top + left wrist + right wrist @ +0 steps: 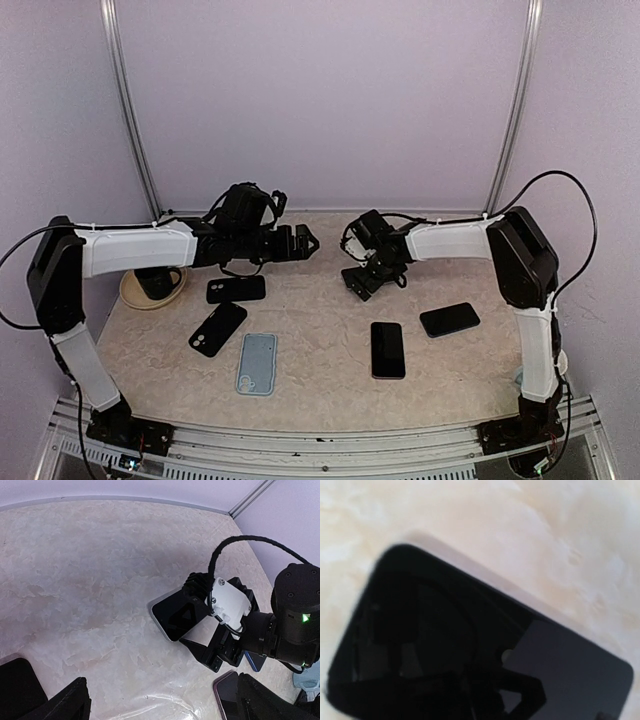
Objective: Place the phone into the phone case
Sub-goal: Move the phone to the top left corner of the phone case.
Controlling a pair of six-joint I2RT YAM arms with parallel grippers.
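No phone is seated yet: the light-blue phone case [257,363] lies toward the near-left edge, apparently empty, and the left gripper [305,242] hangs released near the far edge. Right of centre, the right gripper [358,284] brackets a phone [175,615] on the table. I cannot tell whether it is clenched, and lifting and pressing in remain.
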